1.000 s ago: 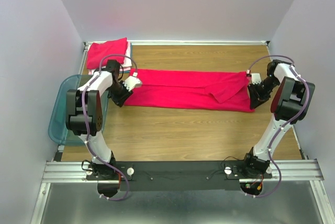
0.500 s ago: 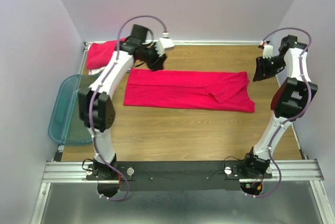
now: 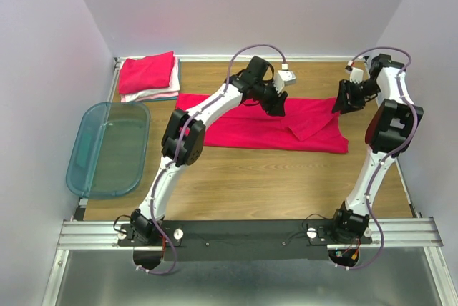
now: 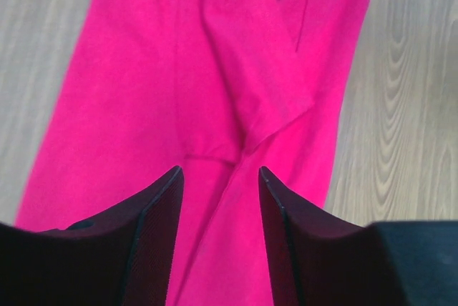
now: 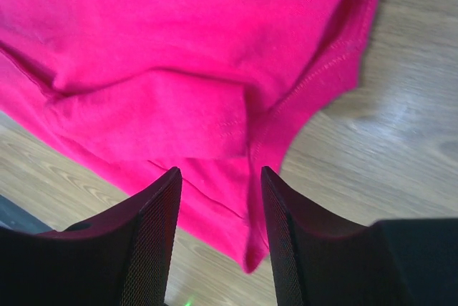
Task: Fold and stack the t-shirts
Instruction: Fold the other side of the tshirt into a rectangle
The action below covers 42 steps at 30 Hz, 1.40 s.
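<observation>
left gripper (image 4: 218, 199): jaws parted, nothing between them, holding nothing. It hangs over the spread t-shirt (image 4: 215, 70). Red-pink cloth runs under the fingers and straight ahead, with a folded-in flap just past the tips. Can't tell if the tips touch the cloth.

right gripper (image 5: 220, 206): jaws parted too, empty. It sits over the same shirt's end. A stitched sleeve hem lies just ahead of the fingers, and bare wood table (image 5: 401, 141) is to its right.

Top view: folded stack (image 3: 149, 76), red on top and white below, well off to the left gripper's left. teal bin (image 3: 107, 149) is left of it too, nearer the bases.
</observation>
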Available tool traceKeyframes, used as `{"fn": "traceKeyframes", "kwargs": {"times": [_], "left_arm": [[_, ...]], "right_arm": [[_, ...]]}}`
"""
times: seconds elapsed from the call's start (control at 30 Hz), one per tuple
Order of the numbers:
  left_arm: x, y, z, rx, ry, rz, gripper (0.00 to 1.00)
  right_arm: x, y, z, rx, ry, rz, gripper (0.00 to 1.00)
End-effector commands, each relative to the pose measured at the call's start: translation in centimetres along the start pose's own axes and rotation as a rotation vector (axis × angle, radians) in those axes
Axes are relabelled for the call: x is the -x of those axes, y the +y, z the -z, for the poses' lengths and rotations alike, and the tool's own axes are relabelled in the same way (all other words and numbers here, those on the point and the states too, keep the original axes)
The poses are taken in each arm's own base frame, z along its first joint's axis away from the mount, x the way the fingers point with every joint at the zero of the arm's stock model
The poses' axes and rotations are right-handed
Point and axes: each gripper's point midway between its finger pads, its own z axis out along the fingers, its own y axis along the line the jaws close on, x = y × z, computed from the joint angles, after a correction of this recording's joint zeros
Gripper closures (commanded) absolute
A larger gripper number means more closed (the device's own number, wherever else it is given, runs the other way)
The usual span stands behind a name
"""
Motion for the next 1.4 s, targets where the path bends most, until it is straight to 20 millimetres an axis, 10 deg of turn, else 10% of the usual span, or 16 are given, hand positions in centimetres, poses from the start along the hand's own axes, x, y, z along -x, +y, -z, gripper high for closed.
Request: {"fn": "traceKeyframes", "kwargs": {"times": [0.0, 0.63, 1.17, 1.37], "left_arm": [[1.7, -1.2, -1.8, -0.053, -0.075, 0.029, 0.44], [-2.7, -2.6, -8.5, -0.078, -0.007, 0.081, 0.44], [-3.7, -2.6, -9.0, -0.091, 0.006, 0.096, 0.84], [-4.1, -2.4, -9.1, -0.074, 0.015, 0.102, 0.69]], "right_arm": [[0.5, 0.0, -1.5, 0.028, -0.012, -0.056, 0.44], [-0.1, 1.4, -4.0, 0.082, 0.024, -0.085, 0.59], [0.2, 2.0, -4.2, 0.099, 0.016, -0.087, 0.99], [0.5, 1.9, -3.6, 0.069, 0.001, -0.076, 0.73]]}}
